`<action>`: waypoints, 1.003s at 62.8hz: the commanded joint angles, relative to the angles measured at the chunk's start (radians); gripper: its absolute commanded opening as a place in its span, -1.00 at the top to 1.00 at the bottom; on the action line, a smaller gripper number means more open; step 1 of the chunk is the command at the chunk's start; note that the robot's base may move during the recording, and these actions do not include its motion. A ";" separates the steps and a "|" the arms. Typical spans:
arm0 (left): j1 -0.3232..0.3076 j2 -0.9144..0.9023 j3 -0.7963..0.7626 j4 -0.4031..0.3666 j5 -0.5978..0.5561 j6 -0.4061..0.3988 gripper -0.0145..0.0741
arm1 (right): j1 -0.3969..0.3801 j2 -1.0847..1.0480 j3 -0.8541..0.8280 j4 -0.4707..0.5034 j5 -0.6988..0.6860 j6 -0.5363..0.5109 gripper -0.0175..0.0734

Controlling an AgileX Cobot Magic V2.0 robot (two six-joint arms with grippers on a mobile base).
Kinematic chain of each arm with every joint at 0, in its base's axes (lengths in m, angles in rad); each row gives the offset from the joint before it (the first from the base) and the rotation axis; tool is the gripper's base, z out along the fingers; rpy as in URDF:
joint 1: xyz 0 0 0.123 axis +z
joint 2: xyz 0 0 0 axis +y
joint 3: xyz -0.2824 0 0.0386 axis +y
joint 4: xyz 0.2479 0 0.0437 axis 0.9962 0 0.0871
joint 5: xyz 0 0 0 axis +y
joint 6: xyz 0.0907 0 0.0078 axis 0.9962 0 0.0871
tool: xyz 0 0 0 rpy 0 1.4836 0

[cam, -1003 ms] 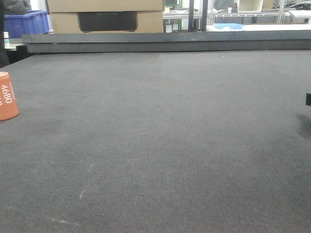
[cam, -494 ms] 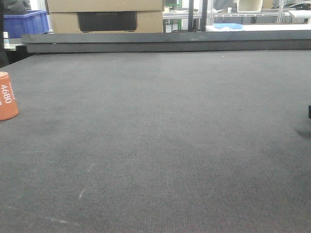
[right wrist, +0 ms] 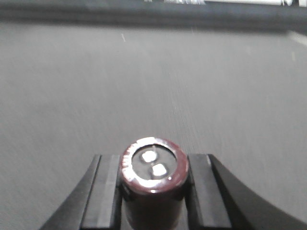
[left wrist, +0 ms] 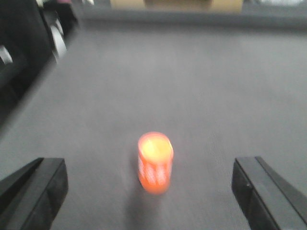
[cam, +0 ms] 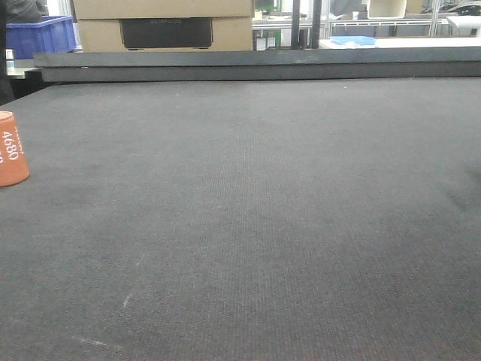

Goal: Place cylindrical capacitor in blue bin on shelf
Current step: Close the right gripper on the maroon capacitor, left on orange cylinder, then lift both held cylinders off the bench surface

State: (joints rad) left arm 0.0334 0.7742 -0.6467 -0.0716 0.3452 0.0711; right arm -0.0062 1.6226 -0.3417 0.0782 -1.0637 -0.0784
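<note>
My right gripper is shut on the cylindrical capacitor, a dark maroon cylinder with two silver terminals on its top, held upright above the dark mat. An orange cylinder printed "4680" stands upright at the mat's left edge. The blurred left wrist view shows the orange cylinder between and just ahead of the fingers of my open left gripper, untouched. A blue bin sits beyond the table at far left. I cannot make out the shelf.
The dark grey mat covers the whole table, with a raised dark ledge along its far edge. Behind the ledge stand a cardboard box and metal frames. A dark structure borders the mat's left side.
A small dark part at the right edge of the front view has slid out of sight to the right. The orange cylinder has not moved.
</note>
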 commanded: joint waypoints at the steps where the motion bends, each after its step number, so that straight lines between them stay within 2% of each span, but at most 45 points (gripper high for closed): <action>1: -0.050 0.067 0.035 -0.016 -0.074 0.006 -0.68 | 0.003 -0.055 -0.004 -0.031 0.014 0.000 0.97; 6: -0.119 0.130 0.090 -0.016 -0.205 0.006 -0.68 | 0.003 -0.081 -0.004 -0.031 0.032 0.000 0.97; 13: -0.190 0.221 0.191 -0.016 -0.474 0.006 -0.68 | 0.003 -0.098 -0.004 -0.035 0.063 0.000 0.97; 18: -0.205 0.289 0.265 -0.041 -0.693 0.006 -0.68 | 0.003 -0.099 -0.004 -0.055 0.067 0.000 0.97; 20: -0.205 0.325 0.306 -0.078 -0.790 0.006 -0.68 | 0.003 -0.099 -0.004 -0.069 0.067 0.000 0.97; 26: -0.205 0.413 0.360 -0.125 -0.971 0.006 -0.68 | 0.003 -0.099 -0.004 -0.099 0.069 0.000 0.97; 47: -0.205 0.725 0.330 -0.127 -1.239 0.006 -0.68 | 0.003 -0.099 -0.004 -0.110 0.069 0.000 0.97; 58: -0.205 0.833 0.284 -0.192 -1.314 0.006 -0.68 | 0.003 -0.099 -0.004 -0.110 0.069 0.000 0.97; 63: -0.205 0.875 0.251 -0.194 -1.328 0.006 -0.68 | 0.003 -0.099 -0.004 -0.110 0.069 0.000 0.97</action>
State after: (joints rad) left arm -0.1678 1.6151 -0.3656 -0.2456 -0.9339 0.0761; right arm -0.0062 1.5349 -0.3417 -0.0254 -0.9716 -0.0784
